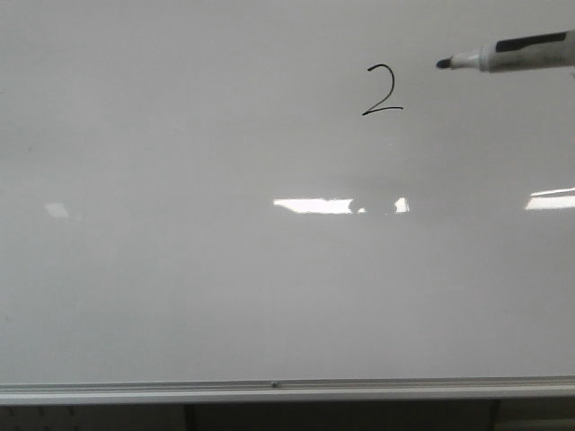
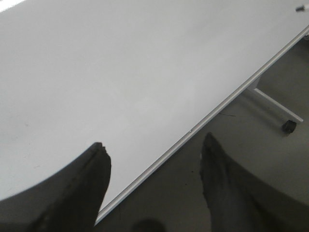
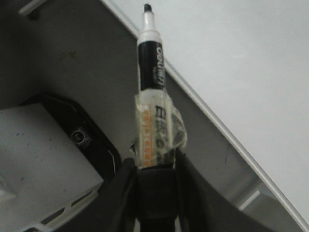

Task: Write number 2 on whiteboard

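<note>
1. Already the number 2 (image 1: 383,91) sits finished, high and right of centre on the whiteboard (image 1: 180,287)
2. Your right gripper (image 3: 154,166) clamps the marker (image 1: 512,53), tip beside the digit
3. Left gripper (image 2: 154,159) gapes wide, holding nothing; you likely just retreat

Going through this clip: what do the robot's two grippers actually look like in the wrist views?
The left gripper has two broad, dark, matte fingers that taper to blunt tips, with smooth, curved edges. The right gripper has the same dark, smooth, curved fingers. No cables or printed markings show on either. Neither arm appears in the front view.
</note>
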### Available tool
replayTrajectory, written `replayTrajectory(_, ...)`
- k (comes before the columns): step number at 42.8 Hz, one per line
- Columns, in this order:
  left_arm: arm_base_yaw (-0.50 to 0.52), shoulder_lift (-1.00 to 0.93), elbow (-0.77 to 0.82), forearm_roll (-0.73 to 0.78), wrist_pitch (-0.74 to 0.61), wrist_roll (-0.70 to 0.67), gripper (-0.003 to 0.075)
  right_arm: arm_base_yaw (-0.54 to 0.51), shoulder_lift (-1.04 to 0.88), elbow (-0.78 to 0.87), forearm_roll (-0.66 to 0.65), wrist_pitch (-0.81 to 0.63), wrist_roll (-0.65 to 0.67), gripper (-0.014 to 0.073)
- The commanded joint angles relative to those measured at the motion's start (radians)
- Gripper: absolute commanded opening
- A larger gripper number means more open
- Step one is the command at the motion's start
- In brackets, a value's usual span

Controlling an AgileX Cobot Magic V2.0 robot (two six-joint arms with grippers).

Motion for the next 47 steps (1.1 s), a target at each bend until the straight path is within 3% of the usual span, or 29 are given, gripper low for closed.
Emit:
replayTrajectory(1, 0.002, 0.027, -0.024, -0.082, -0.047, 0.001, 0.0408, 0.035, -0.009, -0.037, 0.117, 0.002, -0.146, 0.0011)
replayTrajectory(12, -0.015, 0.171, -0.111, -0.404, 0.211, 0.344, 0.0409, 0.066, -0.009, -0.037, 0.320, 0.003, -0.397, 0.0011)
replayTrajectory(19, -0.139, 0.245, -0.181, -0.394, 0.226, 0.424, 0.0409, 0.066, -0.009, -0.037, 0.328, -0.004, -0.405, 0.0011)
replayTrajectory(34, -0.518, 0.426, -0.308, -0.216, 0.152, 0.418, 0.0412, 0.066, -0.009, -0.037, 0.328, -0.005, -0.405, 0.0011)
replayTrajectory(47, -0.630, 0.627, -0.429, -0.197, 0.143, 0.410, 0.0412, 0.066, -0.009, -0.037, 0.328, -0.005, -0.405, 0.0011)
